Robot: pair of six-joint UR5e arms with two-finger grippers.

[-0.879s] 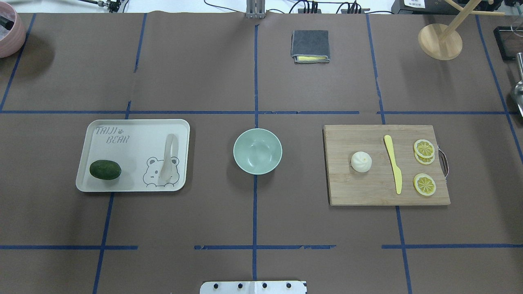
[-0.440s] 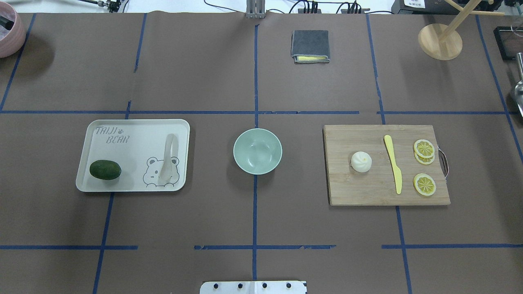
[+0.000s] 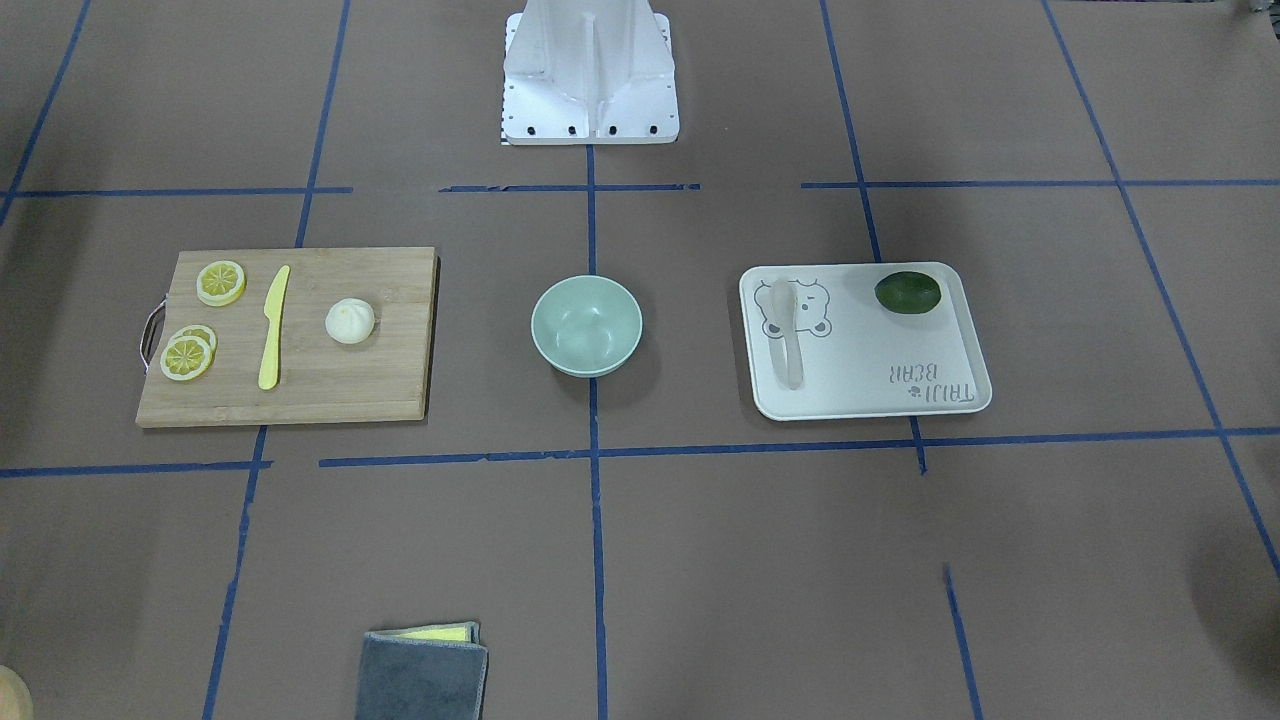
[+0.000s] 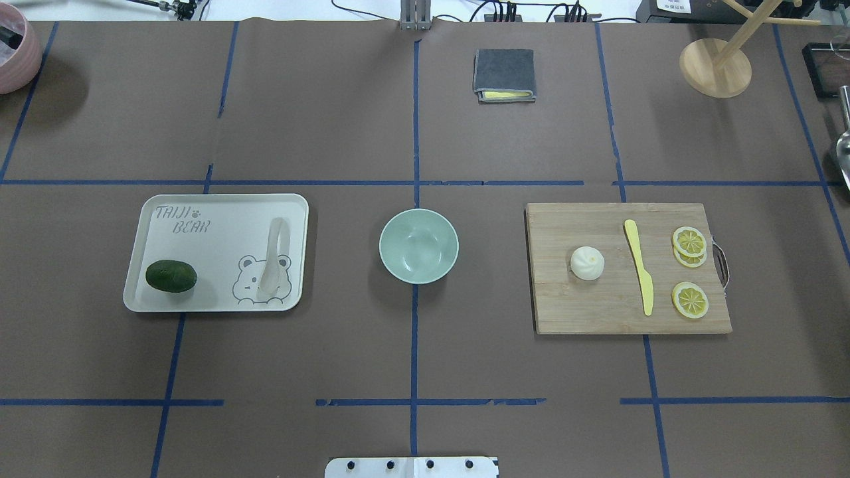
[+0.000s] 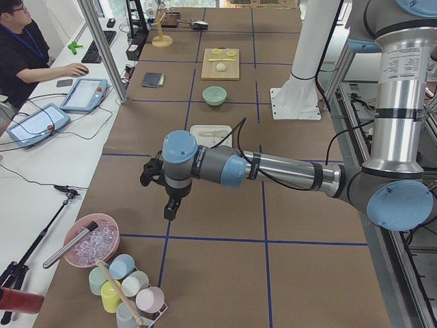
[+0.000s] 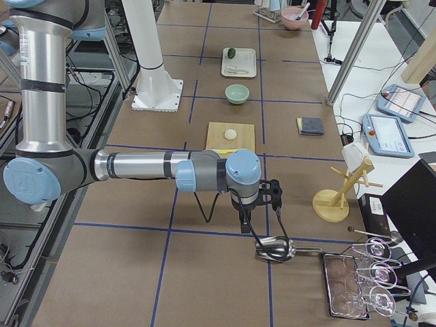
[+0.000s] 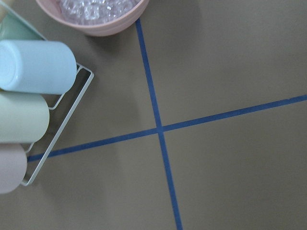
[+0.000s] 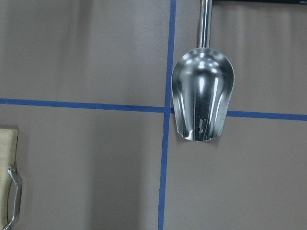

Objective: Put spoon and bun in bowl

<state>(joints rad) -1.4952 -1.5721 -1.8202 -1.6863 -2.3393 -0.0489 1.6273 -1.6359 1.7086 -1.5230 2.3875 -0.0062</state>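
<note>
The pale spoon [image 4: 272,259] lies on the right side of the white bear tray [image 4: 219,219], handle pointing away from the robot. The white bun [image 4: 587,263] sits on the wooden cutting board [image 4: 584,305]. The mint-green bowl [image 4: 418,246] stands empty between them at the table's centre. All three also show in the front view: spoon [image 3: 787,335], bun [image 3: 350,321], bowl [image 3: 586,326]. My left gripper [image 5: 149,174] hovers beyond the tray toward the table's left end. My right gripper [image 6: 274,195] hovers beyond the board at the right end. I cannot tell whether either is open or shut.
A dark green avocado [image 4: 171,276] is on the tray. A yellow knife [image 4: 639,265] and lemon slices [image 4: 689,241] lie on the board. A grey cloth [image 4: 504,74] lies at the far side. A metal scoop [image 8: 202,98] lies under my right wrist; a pink ice bowl [image 7: 96,14] and cup rack [image 7: 29,96] under my left.
</note>
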